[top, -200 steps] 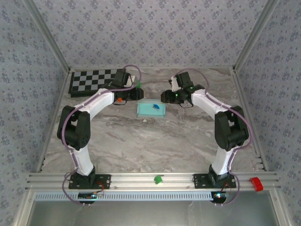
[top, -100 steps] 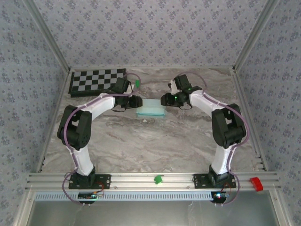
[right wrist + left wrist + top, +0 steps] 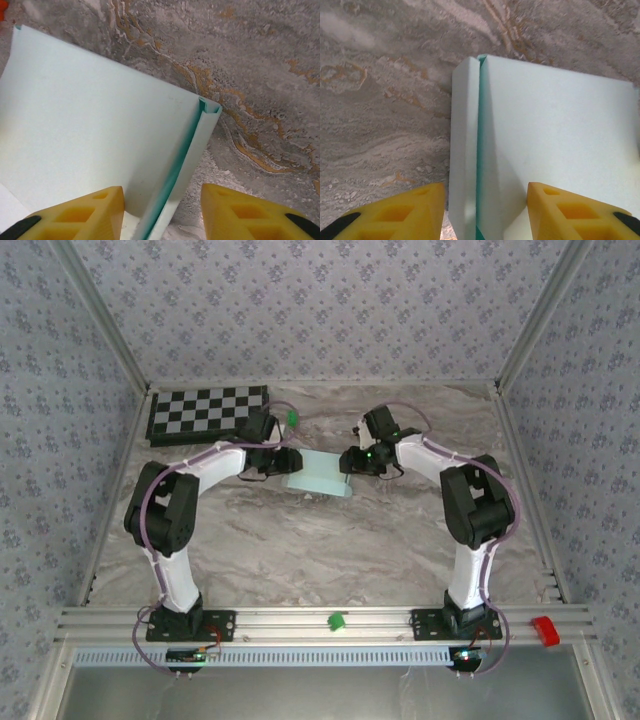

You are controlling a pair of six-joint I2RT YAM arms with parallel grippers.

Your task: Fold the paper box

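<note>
The paper box (image 3: 320,476) is pale light-blue card with raised side walls, lying on the marble table between the two arms. My left gripper (image 3: 291,461) is at its left end. In the left wrist view the box (image 3: 555,130) has its folded left wall (image 3: 464,150) standing between the yellow fingers of that gripper (image 3: 485,212), which is open with gaps on both sides. My right gripper (image 3: 347,462) is at the right end. In the right wrist view that gripper (image 3: 162,212) is open and straddles the box's (image 3: 90,115) right wall (image 3: 192,150).
A black-and-white checkerboard (image 3: 208,412) lies at the back left. A small green piece (image 3: 291,420) sits behind the left gripper. On the front rail are a green clip (image 3: 337,621) and a red piece (image 3: 543,630). Metal frame edges border the table.
Both grippers have moved toward the front and down onto the box's two ends. The right jaws have narrowed a little. The box now sits slightly skewed.
</note>
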